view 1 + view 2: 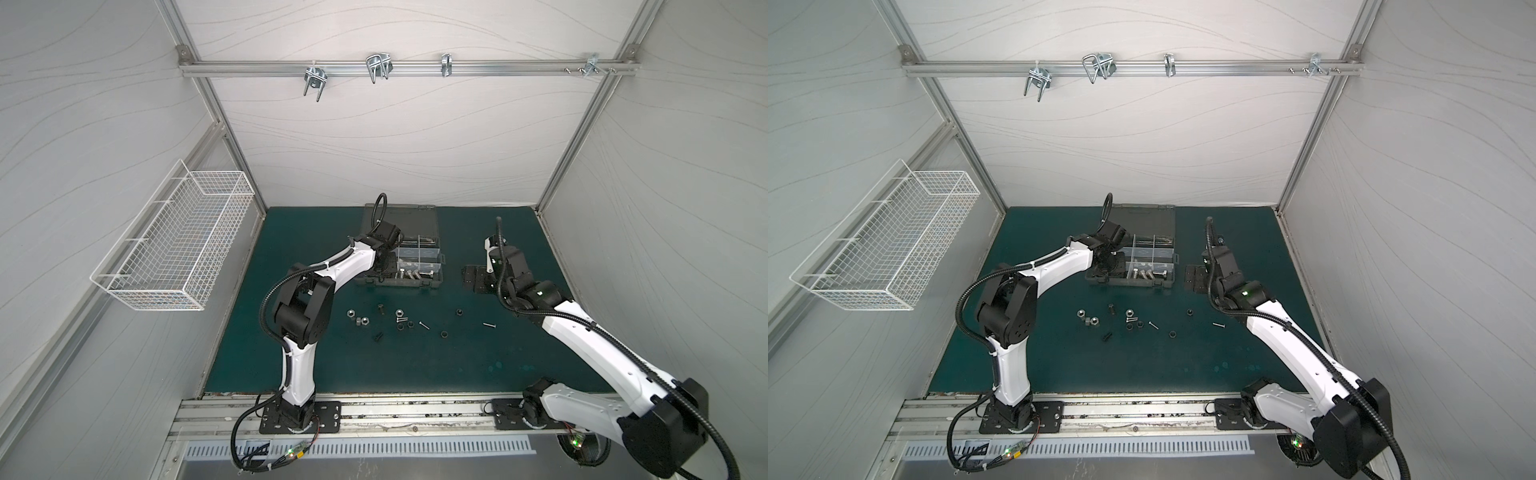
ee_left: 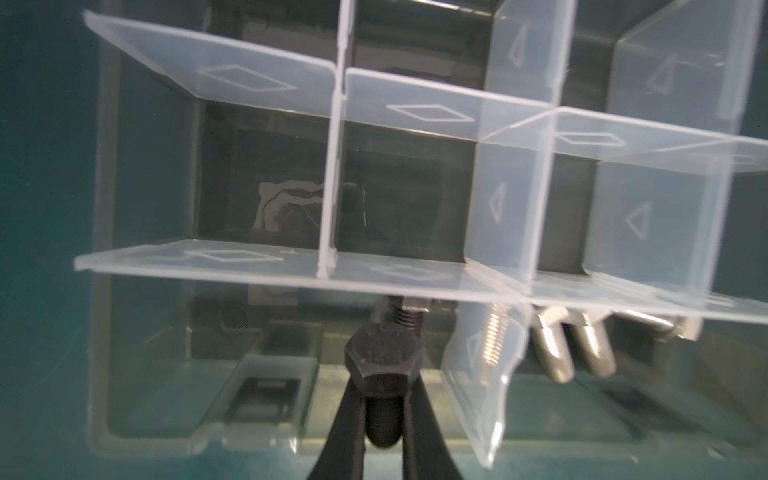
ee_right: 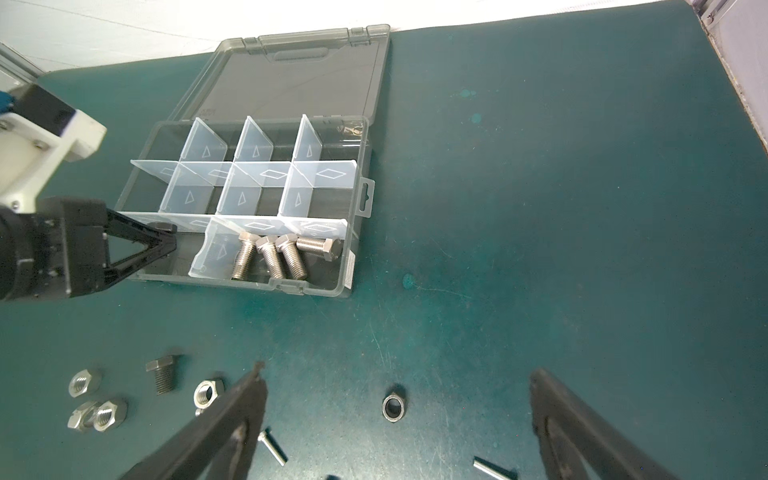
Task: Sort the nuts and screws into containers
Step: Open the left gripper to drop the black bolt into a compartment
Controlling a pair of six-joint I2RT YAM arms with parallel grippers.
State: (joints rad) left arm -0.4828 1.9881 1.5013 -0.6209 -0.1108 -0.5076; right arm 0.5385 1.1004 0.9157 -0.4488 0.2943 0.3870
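The left gripper [image 2: 384, 390] has its black fingers nearly together, pinching the threaded shank of a short black hex-head bolt [image 2: 384, 353] just behind its head. In the right wrist view the gripper reaches into the near-row compartment at the left end of the dark grey plastic organizer case [image 3: 358, 166]. Whether the bolt touches the floor there cannot be told. The case lies open on the dark green mat [image 3: 540, 208], its hinged lid [image 3: 299, 83] folded flat behind it and its clear plastic dividers [image 3: 245, 168] forming the compartments. Just beyond a tilted divider, the neighbouring near-row compartment holds four stubby silver hex-head bolts [image 3: 270, 257] lying side by side. The right gripper [image 3: 399, 374] hangs above the mat to the right of the case, its jaws spread wide and holding nothing. On the mat in front of the case lie loose parts: silver hex nuts [image 3: 85, 382], another black bolt [image 3: 164, 374], a black ring-like nut [image 3: 392, 407] and thin silver screws [image 3: 272, 446].
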